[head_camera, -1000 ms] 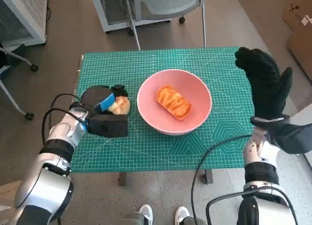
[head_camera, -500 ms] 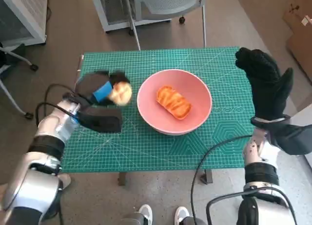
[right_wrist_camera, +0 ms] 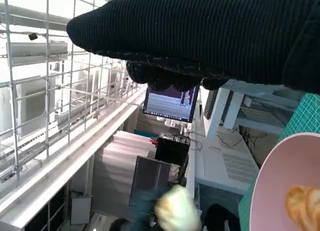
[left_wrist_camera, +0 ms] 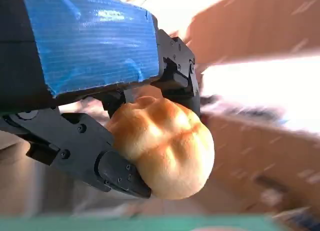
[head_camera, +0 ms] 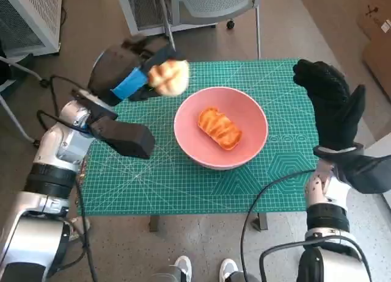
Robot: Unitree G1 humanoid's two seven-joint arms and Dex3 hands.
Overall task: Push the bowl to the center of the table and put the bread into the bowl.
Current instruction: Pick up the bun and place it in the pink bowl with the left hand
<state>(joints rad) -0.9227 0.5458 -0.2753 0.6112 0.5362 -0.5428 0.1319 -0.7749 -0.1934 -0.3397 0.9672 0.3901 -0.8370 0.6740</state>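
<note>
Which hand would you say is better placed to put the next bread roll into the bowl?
The left hand: it already grips the roll raised beside the pink bowl. The right hand holds nothing.

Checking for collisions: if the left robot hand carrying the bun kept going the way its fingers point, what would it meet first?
Probably nothing on the table: the left robot hand with the round golden bread bun points slightly upward. It is held high, so it would clear the pink bowl's rim.

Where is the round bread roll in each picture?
Head view: the round bread roll is held up by the left robot hand, beside the pink bowl.
Left wrist view: the roll fills the middle.
Right wrist view: a blurry roll near the bottom edge.
Shared landmark: the pink bowl, in head and right wrist views.
</note>
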